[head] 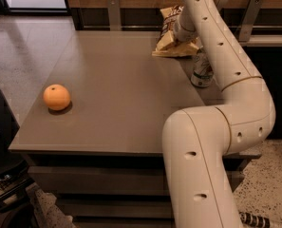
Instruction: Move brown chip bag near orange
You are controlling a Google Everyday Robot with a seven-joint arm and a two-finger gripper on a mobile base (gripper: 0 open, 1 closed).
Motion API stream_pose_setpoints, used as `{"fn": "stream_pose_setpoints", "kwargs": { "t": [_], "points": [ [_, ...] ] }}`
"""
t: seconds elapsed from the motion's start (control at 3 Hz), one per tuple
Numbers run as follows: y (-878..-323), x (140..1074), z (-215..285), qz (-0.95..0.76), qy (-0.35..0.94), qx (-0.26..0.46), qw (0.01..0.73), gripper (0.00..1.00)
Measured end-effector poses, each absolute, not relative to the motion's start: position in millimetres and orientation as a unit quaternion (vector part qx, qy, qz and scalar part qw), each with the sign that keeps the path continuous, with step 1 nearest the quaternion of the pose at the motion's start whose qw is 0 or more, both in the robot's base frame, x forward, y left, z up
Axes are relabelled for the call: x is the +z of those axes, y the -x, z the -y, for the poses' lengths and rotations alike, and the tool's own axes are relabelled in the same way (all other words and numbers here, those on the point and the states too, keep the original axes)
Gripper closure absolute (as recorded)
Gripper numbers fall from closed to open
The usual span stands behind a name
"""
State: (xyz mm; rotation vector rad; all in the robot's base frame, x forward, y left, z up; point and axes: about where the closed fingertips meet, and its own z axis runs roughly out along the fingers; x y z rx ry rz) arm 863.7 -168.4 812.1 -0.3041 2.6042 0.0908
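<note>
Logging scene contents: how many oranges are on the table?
1: the orange sits near the table's left front edge, far from the gripper at the brown chip bag. The arm may hide others.

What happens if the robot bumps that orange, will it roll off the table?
Probably yes: the orange is round and sits near an edge of the table, so a nudge might roll it off. Its skin looks smooth, so perhaps slippery. The gripper is far off, at the brown chip bag.
</note>
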Motion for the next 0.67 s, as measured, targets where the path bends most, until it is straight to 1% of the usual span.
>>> {"fn": "stream_pose_setpoints", "kwargs": {
  "t": [0.33, 0.67],
  "points": [
    [-863.6, 812.7, 168.4, -0.96, 0.112, 0.033, 0.256, 1.0],
    [-863.3, 848.4, 172.9, -0.952, 0.122, 0.005, 0.279, 1.0]
  ]
}}
